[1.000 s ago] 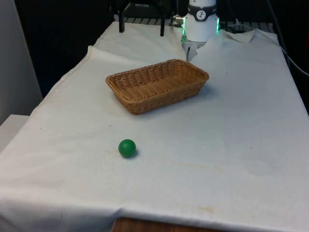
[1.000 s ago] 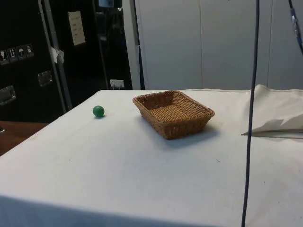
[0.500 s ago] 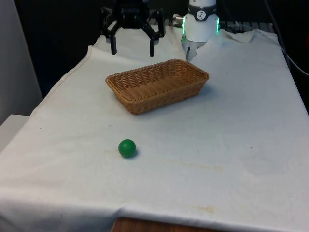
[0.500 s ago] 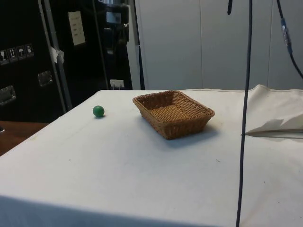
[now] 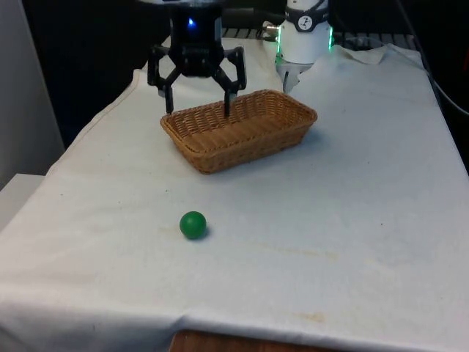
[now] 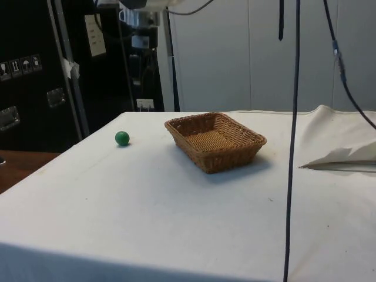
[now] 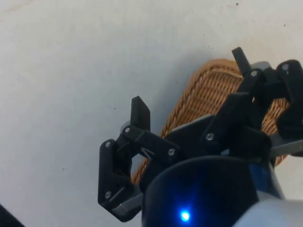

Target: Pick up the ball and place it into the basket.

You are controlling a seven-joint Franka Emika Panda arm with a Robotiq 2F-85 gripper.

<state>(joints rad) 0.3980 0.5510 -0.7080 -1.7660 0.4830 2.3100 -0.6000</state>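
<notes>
Fingers [image 5: 167, 92] spread wide, pointing down | above basket [image 5: 242, 132] far rim

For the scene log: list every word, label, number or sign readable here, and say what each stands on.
None can be read.
Pale paper sheet on the dark cabinets: print too small to read.
Row of small white pictogram stickers on the same cabinets: symbols, not legible.
Green ball, brown wicker basket, white cloth: no text.

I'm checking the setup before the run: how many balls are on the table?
1. A green ball lies on the white cloth, nearer the camera than the wicker basket in the front view. None appears inside the basket.
</notes>
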